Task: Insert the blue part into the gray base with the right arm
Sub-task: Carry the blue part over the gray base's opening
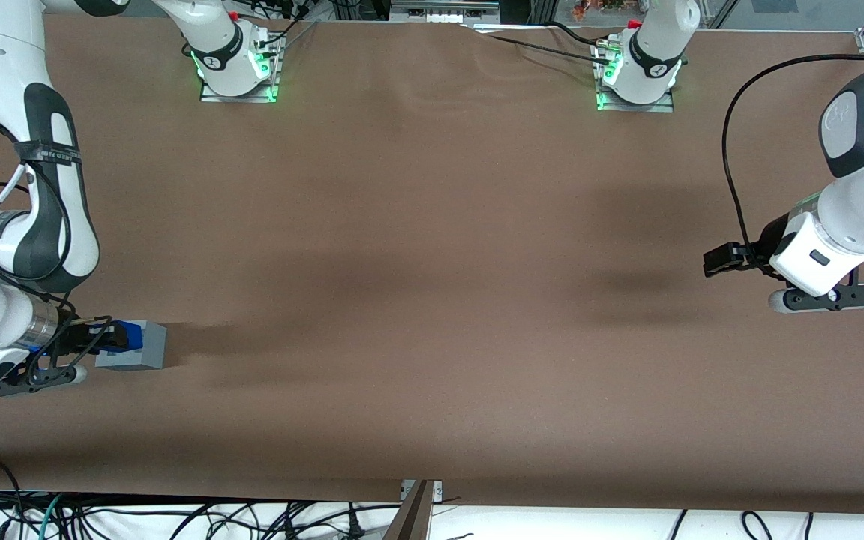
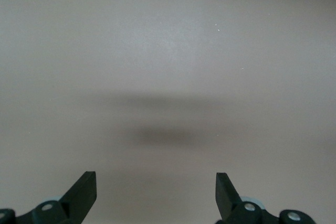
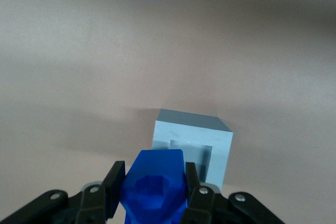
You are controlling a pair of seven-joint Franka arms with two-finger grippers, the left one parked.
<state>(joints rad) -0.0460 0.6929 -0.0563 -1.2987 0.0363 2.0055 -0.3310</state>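
Note:
The right arm's gripper (image 1: pixel 113 337) is shut on the blue part (image 1: pixel 127 334), at the working arm's end of the table near the front camera. The blue part is held just above the gray base (image 1: pixel 134 346), a light-grey cube on the brown table. In the right wrist view the blue part (image 3: pixel 154 186) sits clamped between the two black fingers (image 3: pixel 114 182), and the gray base (image 3: pixel 194 145) with its square recess lies just ahead of it. The gripper (image 3: pixel 152 182) hides part of the base's top.
The brown table cover (image 1: pixel 432 285) spreads wide toward the parked arm's end. Both arm bases (image 1: pixel 237 64) stand at the table's edge farthest from the front camera. Cables lie along the near edge (image 1: pixel 177 517).

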